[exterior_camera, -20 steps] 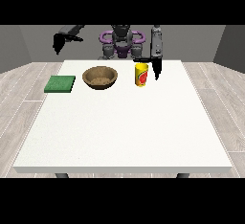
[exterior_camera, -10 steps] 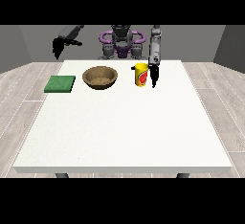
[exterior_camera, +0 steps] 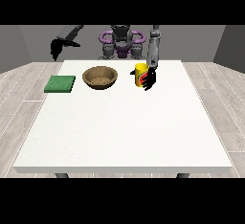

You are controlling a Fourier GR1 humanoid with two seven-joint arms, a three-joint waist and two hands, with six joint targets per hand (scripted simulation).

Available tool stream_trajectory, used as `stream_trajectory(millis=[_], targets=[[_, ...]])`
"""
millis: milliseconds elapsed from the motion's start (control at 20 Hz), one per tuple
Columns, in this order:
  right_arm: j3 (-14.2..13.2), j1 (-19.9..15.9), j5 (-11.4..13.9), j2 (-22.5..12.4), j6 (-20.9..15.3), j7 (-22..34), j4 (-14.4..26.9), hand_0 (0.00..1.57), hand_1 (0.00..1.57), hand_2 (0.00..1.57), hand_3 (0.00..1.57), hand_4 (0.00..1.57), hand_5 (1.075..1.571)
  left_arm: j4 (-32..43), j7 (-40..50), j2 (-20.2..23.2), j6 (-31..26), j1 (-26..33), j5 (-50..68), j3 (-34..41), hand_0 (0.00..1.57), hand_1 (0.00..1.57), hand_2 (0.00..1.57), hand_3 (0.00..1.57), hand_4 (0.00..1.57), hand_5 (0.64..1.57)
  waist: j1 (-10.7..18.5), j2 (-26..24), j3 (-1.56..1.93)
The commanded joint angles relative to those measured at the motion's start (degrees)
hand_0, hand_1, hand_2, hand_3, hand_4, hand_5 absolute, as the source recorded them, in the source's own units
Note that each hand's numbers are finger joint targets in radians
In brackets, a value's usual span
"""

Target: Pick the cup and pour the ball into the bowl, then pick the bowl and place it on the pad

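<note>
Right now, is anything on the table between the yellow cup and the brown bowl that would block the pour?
Nothing visible. Bare white table separates the yellow cup from the brown wooden bowl. The hand at the view's right is at the cup's far side from the bowl.

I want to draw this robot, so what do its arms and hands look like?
Both arms are slim, grey, tube-shaped limbs with a metal look. Each ends in a black hand: the hand at the view's left and the hand at the view's right. No cables or markings can be made out on them. Purple rings sit at the waist.
</note>
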Motion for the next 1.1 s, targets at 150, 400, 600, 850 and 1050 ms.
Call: stream_trajectory(millis=[150,400,600,850,1050], targets=[[-3.3,-1.6,-3.1,-4.9,3.2,2.0,-0.3,0.0,0.0,0.0,0.0,0.0,1.57,2.4,-4.2,-2.0,11.3,3.2,-5.2,-1.5,1.32,1.32,1.57,1.57,1.48,1.25,-2.4,1.3,-0.34],[-4.4,-0.3,-2.7,-4.5,2.7,2.7,7.6,0.0,0.0,0.0,0.0,0.0,1.569,1.4,7.1,-2.3,12.1,2.1,-8.8,-7.8,1.31,1.31,1.57,1.57,1.49,1.277,2.3,-8.2,-0.29],[-3.6,-0.2,-2.8,-4.9,2.9,6.3,8.1,0.0,0.0,0.0,0.0,0.0,1.569,1.6,17.7,11.0,14.7,-3.5,-15.8,-9.4,1.41,1.41,1.57,1.57,1.57,1.329,2.7,-13.3,-0.14],[-3.6,0.1,-1.6,-4.4,3.6,2.3,12.6,0.0,0.0,0.0,0.0,0.0,1.568,2.4,32.1,17.8,13.3,-13.6,-22.7,-13.2,1.46,1.46,1.57,1.57,1.57,1.282,2.9,-13.6,-0.14],[-4.0,-1.0,-2.3,-5.1,3.6,4.9,13.9,0.0,0.0,0.0,0.0,0.0,1.568,3.0,38.9,15.4,14.4,-14.5,-29.1,-18.0,1.49,1.49,1.57,1.57,1.57,1.273,3.1,-15.3,-0.25]])
